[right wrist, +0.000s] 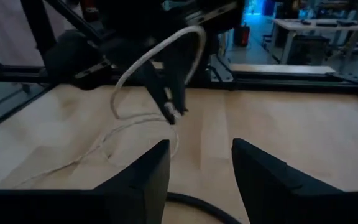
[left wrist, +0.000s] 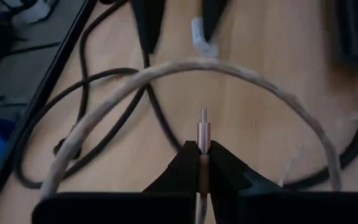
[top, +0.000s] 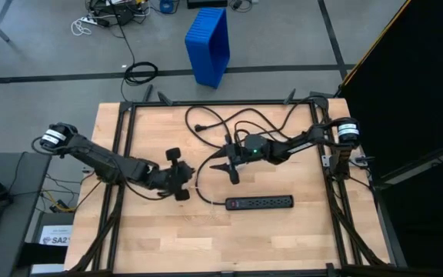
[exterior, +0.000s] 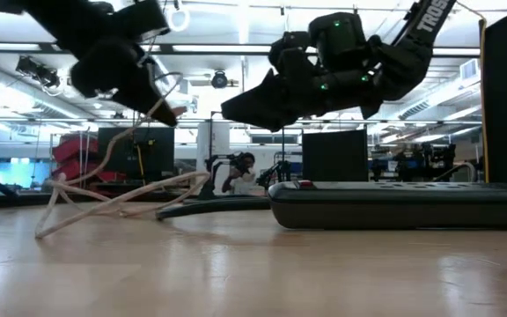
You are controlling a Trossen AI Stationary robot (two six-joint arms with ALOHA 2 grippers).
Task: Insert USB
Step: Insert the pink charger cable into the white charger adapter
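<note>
We count two dark arms. The left gripper (top: 194, 172) sits near the middle of the light wooden table (top: 283, 238), clamped tight on the very thin, pale whitish-beige USB cable (left wrist: 185, 65). In the left wrist view the small metal plug tip (left wrist: 204, 118) pokes out from between the shut fingers (left wrist: 229, 168), and the cable arches over in one loop in front of them. In the low view the rest of that cable hangs from the left gripper and lies in loose loops (exterior: 104, 198) on the wood, left of the strip.

The right gripper (top: 227, 168) hovers just beside the left one, toward the table's middle, fingers (right wrist: 145, 171) apart with nothing between them; the wrist view shows bare wood in the gap.

One long black power strip (top: 260, 202) lies flat toward the near edge, right of centre, with one row of sockets, count unreadable. One thick black cord (top: 214, 123) snakes over the far half of the table.

Off the table: one blue ribbed plastic bin (top: 208, 45) on the floor beyond the far edge, one coiled black cable (top: 141, 73) on the floor.

Writing: "TROSS…" in white on the right arm (exterior: 429, 18) in the low view; a white label reading "SA2…" (top: 54, 238) by the near-left corner.
</note>
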